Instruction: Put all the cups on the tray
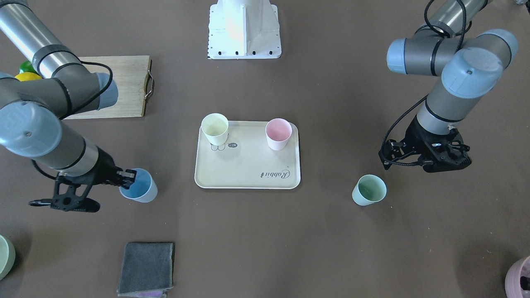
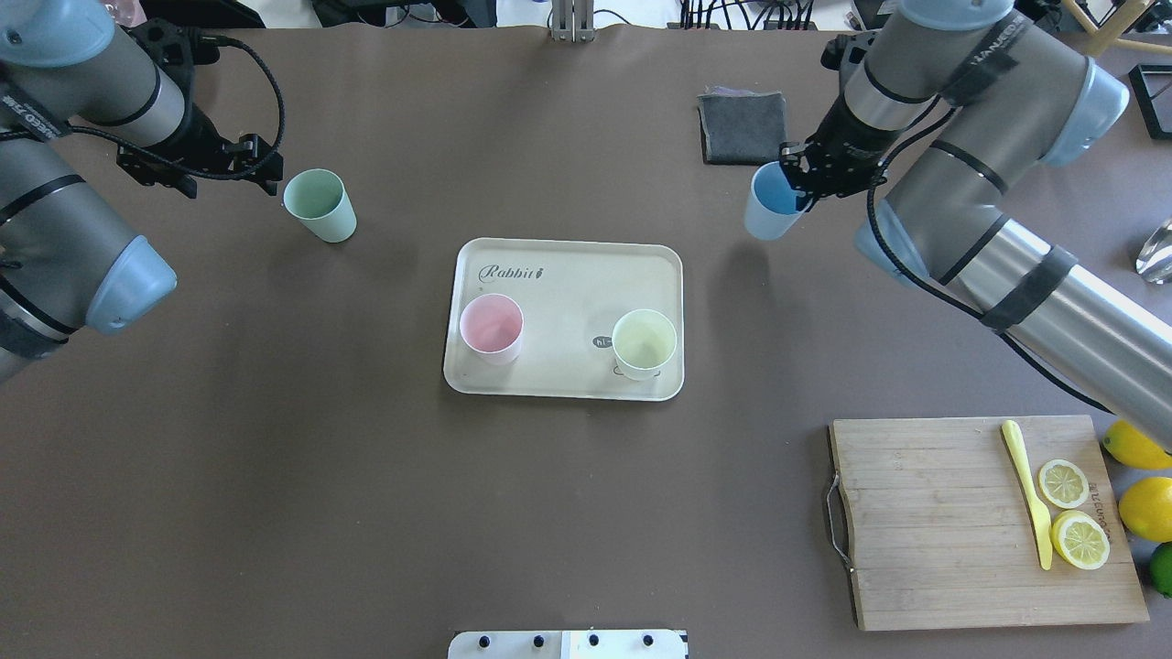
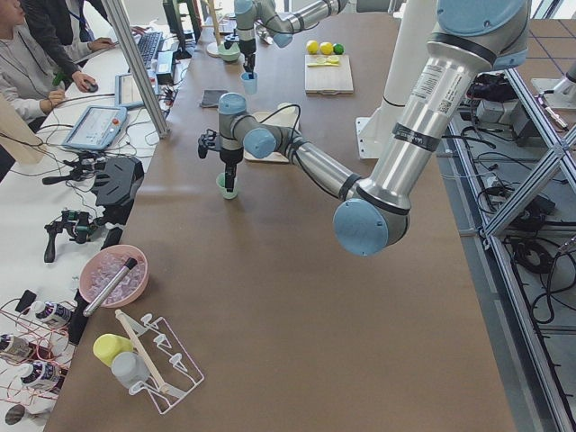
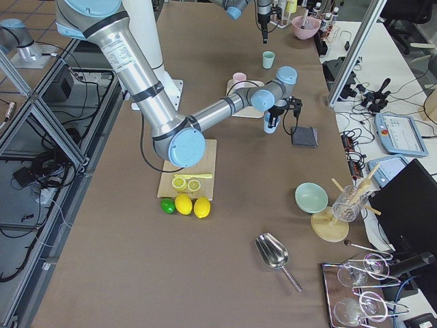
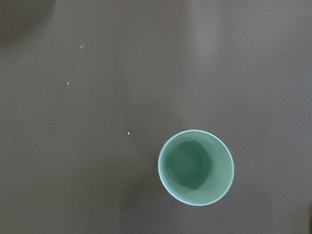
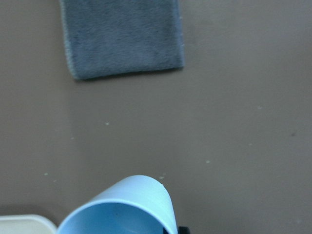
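Observation:
The cream tray (image 1: 248,171) (image 2: 568,275) lies mid-table. The pale yellow cup (image 1: 215,128) (image 2: 645,343) and the pink cup (image 1: 278,133) (image 2: 492,328) stand upright on it. My right gripper (image 1: 129,177) (image 2: 798,178) is shut on the rim of the light blue cup (image 1: 140,186) (image 2: 771,203) (image 6: 122,207), beside the tray's short end; whether the cup touches the table is unclear. The mint green cup (image 1: 369,189) (image 2: 320,205) (image 5: 196,167) stands upright on the table. My left gripper (image 1: 439,164) (image 2: 206,169) hovers beside it, looks open, and is empty.
A wooden cutting board (image 2: 925,531) (image 1: 124,87) with lemon slices and a yellow knife (image 2: 1027,490) lies near the robot's right, whole lemons (image 2: 1140,508) beside it. A folded grey cloth (image 1: 147,267) (image 2: 743,126) lies beyond the blue cup. A sage-green bowl (image 1: 5,256) and a mauve-pink bowl (image 1: 519,278) sit at far corners.

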### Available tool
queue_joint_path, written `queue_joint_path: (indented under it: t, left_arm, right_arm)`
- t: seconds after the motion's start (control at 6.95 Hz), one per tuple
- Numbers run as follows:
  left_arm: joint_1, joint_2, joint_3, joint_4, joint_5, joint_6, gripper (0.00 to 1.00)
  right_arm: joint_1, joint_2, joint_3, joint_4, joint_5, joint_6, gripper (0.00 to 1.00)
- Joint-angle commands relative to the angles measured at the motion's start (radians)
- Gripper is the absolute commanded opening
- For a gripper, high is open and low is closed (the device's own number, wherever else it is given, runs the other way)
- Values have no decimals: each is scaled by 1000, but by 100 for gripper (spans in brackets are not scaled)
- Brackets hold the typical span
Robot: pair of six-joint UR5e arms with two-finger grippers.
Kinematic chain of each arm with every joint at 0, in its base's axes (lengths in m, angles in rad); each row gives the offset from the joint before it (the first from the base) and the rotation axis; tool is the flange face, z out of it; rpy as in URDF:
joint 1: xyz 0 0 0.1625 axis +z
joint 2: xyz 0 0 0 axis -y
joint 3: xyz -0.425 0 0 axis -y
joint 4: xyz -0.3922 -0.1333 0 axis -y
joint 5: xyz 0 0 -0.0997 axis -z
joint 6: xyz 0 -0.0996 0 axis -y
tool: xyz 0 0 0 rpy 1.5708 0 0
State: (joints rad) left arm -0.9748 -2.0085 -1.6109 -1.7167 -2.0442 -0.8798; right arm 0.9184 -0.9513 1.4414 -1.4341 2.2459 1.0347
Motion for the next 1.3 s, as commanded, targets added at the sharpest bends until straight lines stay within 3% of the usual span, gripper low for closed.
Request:
queue_joint_path:
  t: [0.0, 0.58, 0.72, 0.86, 1.15]
  left_arm:
    - [-2, -47, 148, -116, -1, -20, 97]
    - [62, -72, 215, -219, 2, -120, 97]
    - [82, -66, 212, -227, 2, -139, 61]
    - [82, -61, 213, -228, 1, -130, 1]
    - [56, -99, 210, -207, -34, -126, 0]
  right_arm:
    - [-81, 71, 16, 0, -14, 149, 0]
    - [-168, 105, 36, 1, -68, 237, 0]
    - [-179, 105, 36, 1, -72, 245, 0]
    - [-194, 105, 34, 1, -87, 245, 0]
    - [-214, 103, 31, 0, -107, 245, 0]
